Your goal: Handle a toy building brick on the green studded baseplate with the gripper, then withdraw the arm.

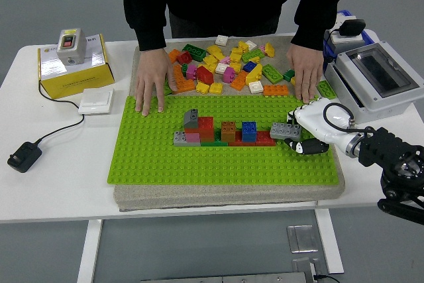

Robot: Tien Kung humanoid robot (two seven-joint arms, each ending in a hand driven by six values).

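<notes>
The green studded baseplate (165,160) lies on a grey mat mid-table. A low row of bricks (222,132) in grey, pink, red, brown and blue stands on it. My right hand (306,134) reaches in from the right and is shut on a grey brick (285,130), holding it low over the plate beside the row's red right end. Whether the brick touches the studs is unclear. My left arm is out of view.
A person stands at the far side with both hands (154,77) (305,71) flat on the mat. Loose bricks (228,64) lie between them. A yellow box (73,64), a white switch (96,100) and a black adapter (24,154) are left; a grey enclosure (374,74) is right.
</notes>
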